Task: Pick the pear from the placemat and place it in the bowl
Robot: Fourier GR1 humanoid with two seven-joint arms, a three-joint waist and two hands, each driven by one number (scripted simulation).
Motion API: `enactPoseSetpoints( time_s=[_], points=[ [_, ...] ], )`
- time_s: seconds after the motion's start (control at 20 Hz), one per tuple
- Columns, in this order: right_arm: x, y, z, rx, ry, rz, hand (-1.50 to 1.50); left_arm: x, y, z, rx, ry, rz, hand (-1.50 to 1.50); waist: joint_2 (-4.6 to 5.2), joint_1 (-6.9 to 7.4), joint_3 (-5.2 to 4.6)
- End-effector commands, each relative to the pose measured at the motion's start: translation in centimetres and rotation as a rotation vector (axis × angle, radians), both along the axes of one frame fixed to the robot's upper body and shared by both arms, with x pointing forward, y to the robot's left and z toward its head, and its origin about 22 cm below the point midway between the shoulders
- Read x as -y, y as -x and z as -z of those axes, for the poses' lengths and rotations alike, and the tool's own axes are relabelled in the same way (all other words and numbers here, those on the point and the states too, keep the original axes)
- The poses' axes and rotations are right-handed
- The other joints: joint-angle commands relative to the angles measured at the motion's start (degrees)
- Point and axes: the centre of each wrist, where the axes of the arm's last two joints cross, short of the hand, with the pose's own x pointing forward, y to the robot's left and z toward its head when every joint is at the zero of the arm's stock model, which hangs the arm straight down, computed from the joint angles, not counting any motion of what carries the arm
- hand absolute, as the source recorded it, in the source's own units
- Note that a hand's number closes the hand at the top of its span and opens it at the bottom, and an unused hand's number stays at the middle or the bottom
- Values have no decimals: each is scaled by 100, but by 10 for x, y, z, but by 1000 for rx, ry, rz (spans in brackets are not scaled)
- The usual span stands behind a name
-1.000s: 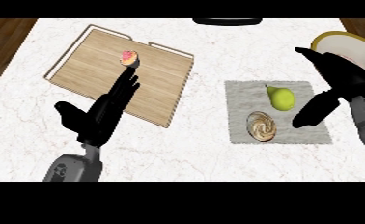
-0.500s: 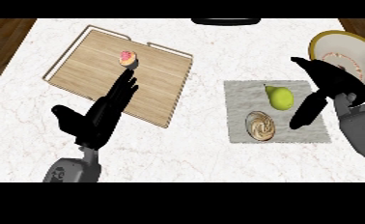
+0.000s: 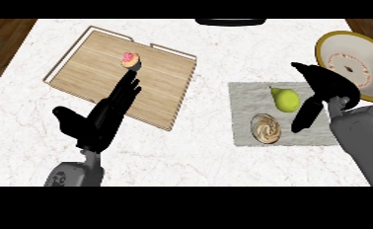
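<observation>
Pear [image 3: 286,99] on grey placemat [image 3: 244,95], just at 9 o'clock of right hand [image 3: 325,87]; hand spread open, empty, not touching.

I can read no words, labels, brands or numbers anywhere here. My left forearm [image 3: 73,174] carries a small round mark near the counter's [image 3: 218,45] near edge, but I cannot make out any letter or number in it. The bowl [image 3: 348,64] at the far right corner has a reddish ring pattern and a dark spot inside, which is decoration and not writing. The board [image 3: 87,70], the placemat [image 3: 244,99] and the pear [image 3: 286,99] bear nothing I can read.
</observation>
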Motion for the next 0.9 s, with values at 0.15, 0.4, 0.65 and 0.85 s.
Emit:
enactPoseSetpoints(
  time_s=[0.15, 0.4, 0.65, 0.85],
  points=[
    [2, -8, 21, 8, 13, 6, -150, 2, 3, -21, -4, -3, 12, 0, 1, 18, 1],
    [-1, -15, 43, 15, 5, 22, -150, -4, -12, -2, 7, 10, -4, 0, 12, 20, 1],
    [-9, 4, 43, 28, 2, 49, -150, -7, 7, 3, 14, -11, -3, 0, -3, -4, 0],
    [-5, 2, 60, 46, -15, 42, -150, -12, 12, -13, 9, -11, -11, 0, -3, 9, 1]
  ],
)
